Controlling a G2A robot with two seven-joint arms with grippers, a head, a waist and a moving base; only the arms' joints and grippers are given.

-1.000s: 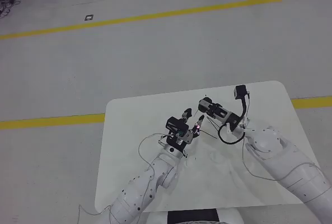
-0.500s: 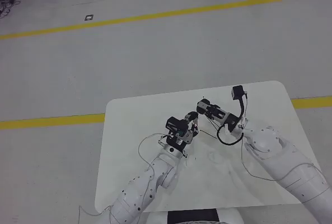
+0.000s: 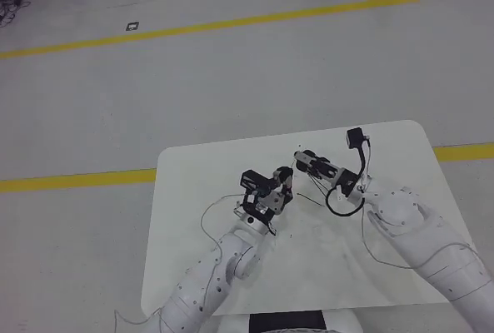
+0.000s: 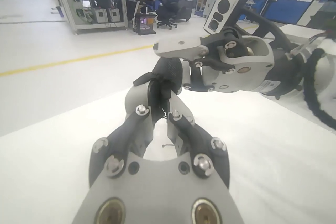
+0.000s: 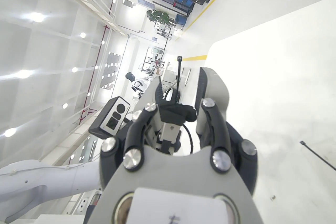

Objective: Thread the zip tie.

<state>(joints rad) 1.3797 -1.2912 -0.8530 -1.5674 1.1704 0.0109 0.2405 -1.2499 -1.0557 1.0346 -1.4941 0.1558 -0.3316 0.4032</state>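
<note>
A white worktop (image 3: 188, 183) stands on a pale grey floor crossed by yellow lines (image 3: 63, 181). Both arms meet over its middle.

The left gripper (image 3: 283, 175) is the nearer of the two, held above the surface. In its own wrist view, the left gripper (image 4: 157, 93) has its fingers pressed together on something thin and black.

From the right wrist view that black thing reads as the zip tie (image 5: 179, 72). Its strap rises straight out of the left fingertips, and its small square head is at the free end, clear of both grippers.

Just beyond, the right gripper (image 3: 300, 156) faces the left one tip to tip. Its fingers stand apart, holding nothing. In its own view the right gripper (image 5: 181, 75) has the strap and the left fingertips in the gap between its two fingers. From the left wrist view, the right gripper (image 4: 168, 57) has one black-padded finger just behind the left fingertips, and I cannot tell whether they touch.

Off to one side, a second zip tie (image 5: 316, 154) lies flat on the worktop, well apart from both grippers.
</note>
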